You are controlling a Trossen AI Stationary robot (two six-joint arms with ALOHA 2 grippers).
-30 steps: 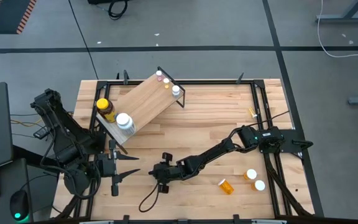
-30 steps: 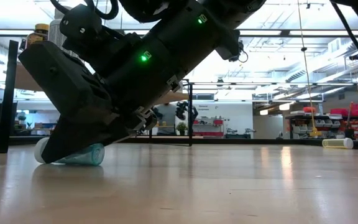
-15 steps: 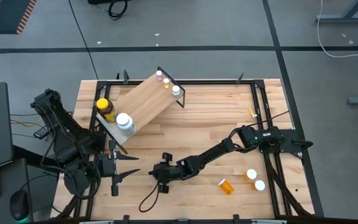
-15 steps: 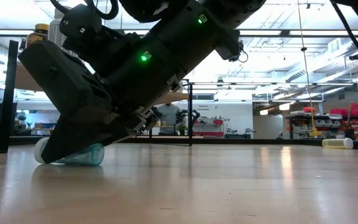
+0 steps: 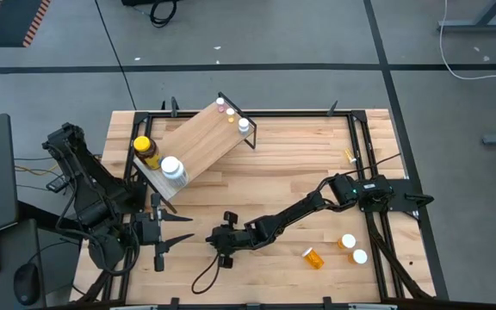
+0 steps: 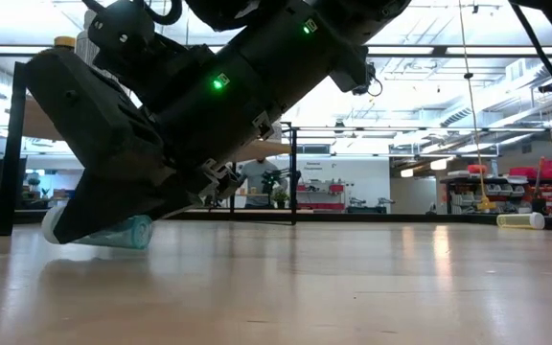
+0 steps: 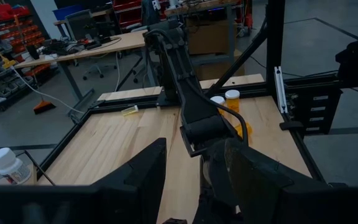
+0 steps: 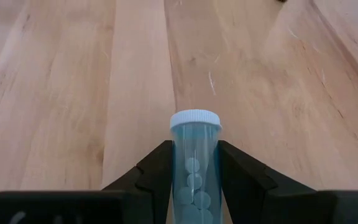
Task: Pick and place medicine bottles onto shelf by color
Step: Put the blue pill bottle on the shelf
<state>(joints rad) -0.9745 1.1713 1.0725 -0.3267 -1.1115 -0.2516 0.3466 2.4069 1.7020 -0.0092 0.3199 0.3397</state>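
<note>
Right hand [image 6: 84, 225], lower left of the low view, is clamped on a teal vial [image 6: 113, 233] that has just tilted up off the table [image 6: 353, 287] since a moment ago, so the lift toward the shelf [image 5: 198, 142] is likely beginning. Left hand [image 5: 172, 232], half open and empty, waits at lower left; a bright workshop lies beyond.

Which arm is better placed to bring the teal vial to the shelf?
The right: its end effector is shut on the teal vial. The left end effector waits empty below the shelf.
</note>
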